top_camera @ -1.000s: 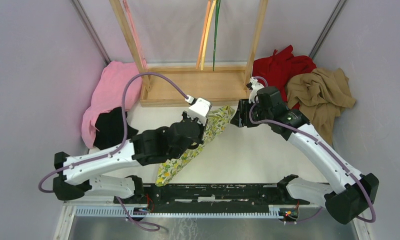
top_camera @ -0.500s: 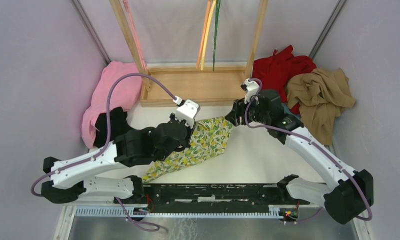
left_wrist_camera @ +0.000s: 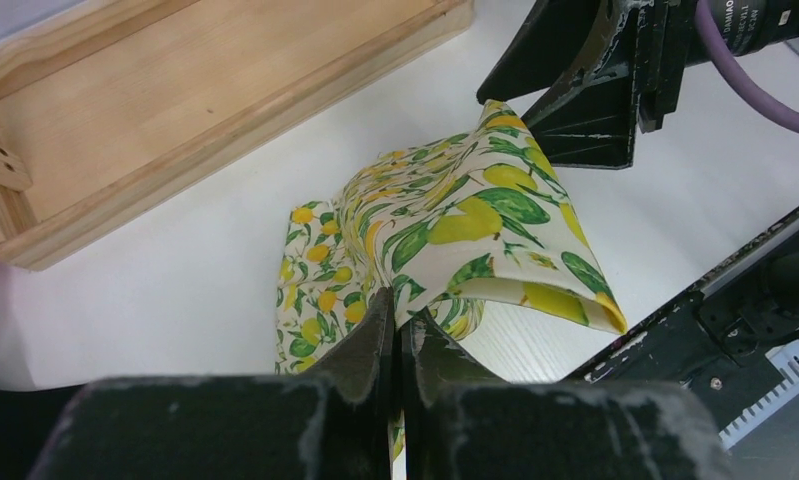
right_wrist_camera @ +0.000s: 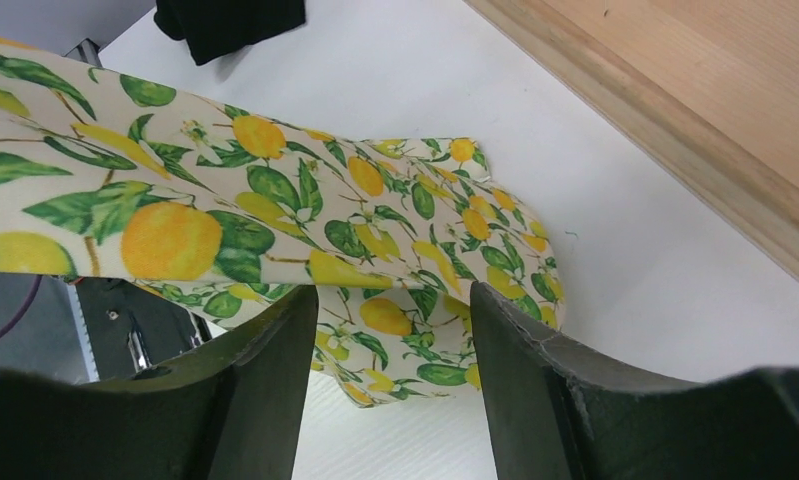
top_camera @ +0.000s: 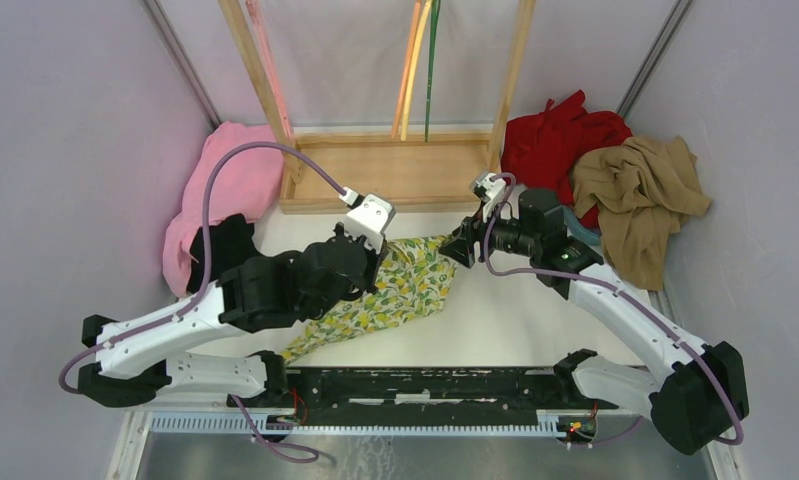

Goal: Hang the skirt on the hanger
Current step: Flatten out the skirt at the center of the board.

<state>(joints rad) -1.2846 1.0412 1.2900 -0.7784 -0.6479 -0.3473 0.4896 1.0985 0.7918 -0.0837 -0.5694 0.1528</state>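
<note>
Skirt is pinched in the left pincer, long axis laid toward the right pincer (wide, at its free end).

And here we are in a robot lab test cell, no doubt about it: plain pale walls box in a white desk on three sides. Two white-and-black arms, left arm and right arm, are bolted to a black rail at the near edge, a purple cable looping free. The props are staged: a bare wooden rack, a pink garment, a red garment, a tan garment, and the skirt mid-desk.
</note>
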